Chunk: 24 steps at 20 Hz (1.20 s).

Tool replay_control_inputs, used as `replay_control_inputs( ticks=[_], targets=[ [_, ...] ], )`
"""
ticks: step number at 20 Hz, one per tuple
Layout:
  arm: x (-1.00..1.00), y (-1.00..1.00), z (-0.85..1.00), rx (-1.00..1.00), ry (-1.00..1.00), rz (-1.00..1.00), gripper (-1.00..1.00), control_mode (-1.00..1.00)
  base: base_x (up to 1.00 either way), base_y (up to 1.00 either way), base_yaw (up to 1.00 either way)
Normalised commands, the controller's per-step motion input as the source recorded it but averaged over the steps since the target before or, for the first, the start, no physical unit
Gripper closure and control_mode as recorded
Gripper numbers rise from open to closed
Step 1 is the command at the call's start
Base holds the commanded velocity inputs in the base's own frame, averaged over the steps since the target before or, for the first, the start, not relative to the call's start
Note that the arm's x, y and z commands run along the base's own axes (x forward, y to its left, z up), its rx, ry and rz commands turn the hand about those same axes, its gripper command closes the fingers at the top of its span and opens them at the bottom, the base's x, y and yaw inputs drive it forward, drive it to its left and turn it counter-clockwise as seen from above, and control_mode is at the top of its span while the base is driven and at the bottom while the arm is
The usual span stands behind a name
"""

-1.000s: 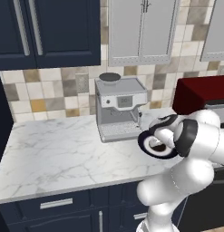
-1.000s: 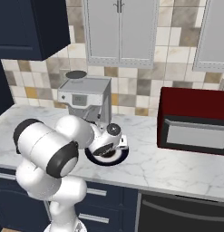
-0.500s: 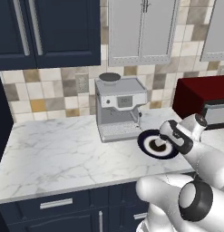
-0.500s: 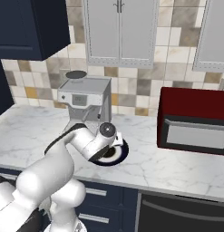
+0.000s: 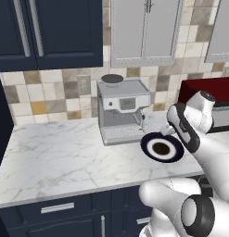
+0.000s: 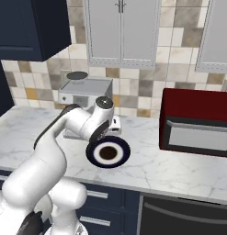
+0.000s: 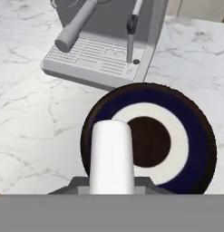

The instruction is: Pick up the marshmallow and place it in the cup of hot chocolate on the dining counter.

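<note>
Marshmallow [image 7: 111, 156], a whitish lump, stands at the 6 o'clock edge of the hand view, pinched in the closed claw [image 7: 111, 188] and held above the 8 o'clock side of the navy plate [image 7: 195, 136]. That plate lies on the marble counter [image 5: 55, 157], just in front of the grey coffee machine [image 5: 121, 111], apart from its drip tray. From the right base view, the red microwave [image 6: 197, 120] sits at 3 o'clock of the plate, with bare marble between them. In the left base view, wide open counter stretches toward 9 o'clock, up to its front edge.
</note>
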Motion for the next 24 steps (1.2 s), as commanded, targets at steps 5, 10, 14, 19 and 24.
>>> replay_control_inputs(
  ticks=[5, 10, 14, 19, 24],
  targets=[
    [-0.12, 0.00, 0.85, -0.03, 0.42, 0.00, 1.00, -1.00, 0.00, 0.00, 0.00],
    [-0.34, 0.00, 0.43, -0.02, 0.15, 0.00, 1.00, -1.00, 0.00, 0.00, 0.00],
    [-0.56, 0.00, 0.00, -0.06, 0.02, 0.00, 1.00, -1.00, 0.00, 0.00, 0.00],
    [-0.49, 0.01, 0.00, -0.06, 0.10, 0.00, 1.00, -1.00, 0.00, 0.00, 0.00],
    [-0.64, 0.05, 0.00, -0.06, 0.05, 0.08, 1.00, -1.00, 0.00, 0.00, 0.00]
  ],
)
